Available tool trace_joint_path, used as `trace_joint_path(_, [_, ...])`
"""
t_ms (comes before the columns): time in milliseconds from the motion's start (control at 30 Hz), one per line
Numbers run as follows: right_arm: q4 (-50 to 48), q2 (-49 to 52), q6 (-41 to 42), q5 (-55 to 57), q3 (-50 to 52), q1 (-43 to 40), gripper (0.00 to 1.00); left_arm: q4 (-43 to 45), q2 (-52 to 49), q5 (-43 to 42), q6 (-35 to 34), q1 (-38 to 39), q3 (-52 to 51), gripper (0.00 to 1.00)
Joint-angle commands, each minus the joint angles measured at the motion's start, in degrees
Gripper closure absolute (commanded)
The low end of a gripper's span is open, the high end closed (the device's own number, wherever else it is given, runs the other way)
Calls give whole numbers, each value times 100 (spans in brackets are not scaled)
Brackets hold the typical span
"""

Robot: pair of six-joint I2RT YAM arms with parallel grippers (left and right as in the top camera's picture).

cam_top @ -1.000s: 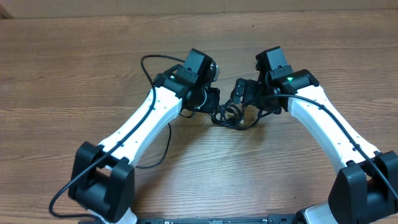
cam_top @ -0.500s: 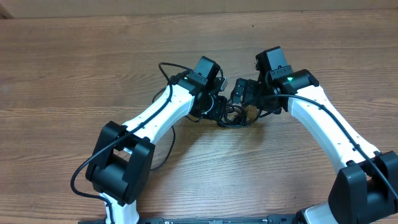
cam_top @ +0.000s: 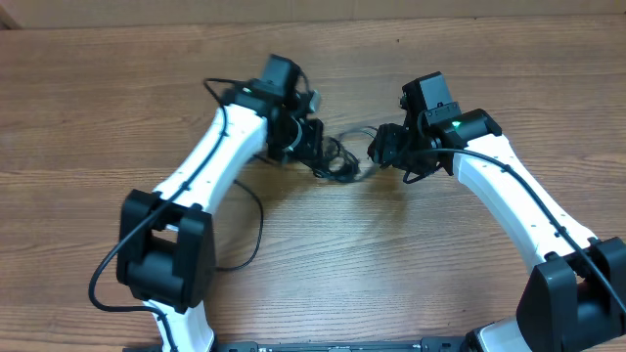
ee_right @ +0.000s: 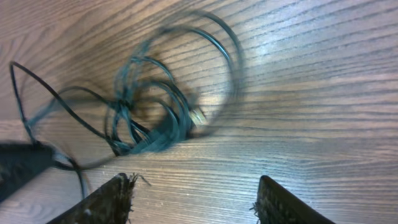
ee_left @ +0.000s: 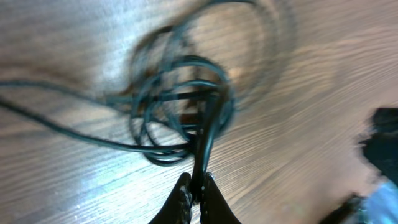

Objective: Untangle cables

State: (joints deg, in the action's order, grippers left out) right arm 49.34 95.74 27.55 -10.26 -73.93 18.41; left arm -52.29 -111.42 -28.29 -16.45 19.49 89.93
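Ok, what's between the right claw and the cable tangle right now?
Only bare table, going by the right wrist view. The right claw is open and sits just short of the cables, with nothing between them.

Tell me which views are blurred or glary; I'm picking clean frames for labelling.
Left wrist: the cables are smeared, the upper loops worst, and the table shows a pale sheen. Right wrist: the cables are smeared too, but the wood grain is crisp. Overhead: sharp and evenly lit, with no glare.

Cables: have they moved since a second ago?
Yes. The cables slid left and a little up-frame, away from the unmoved right arm, pinched by the left gripper.
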Motion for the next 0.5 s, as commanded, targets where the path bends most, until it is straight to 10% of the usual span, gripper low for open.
trace_joint_path(0, [-35, 44, 302, -15, 136, -13, 37, -15, 181, -1217, 275, -216, 157, 96])
trace_joint_path(333, [-715, 787, 914, -896, 168, -4, 31, -201, 181, -977, 238, -332, 133, 96])
trace_joint_path(467, [-979, 994, 1196, -890, 168, -4, 45, -455, 177, 251, -210, -190, 118, 71])
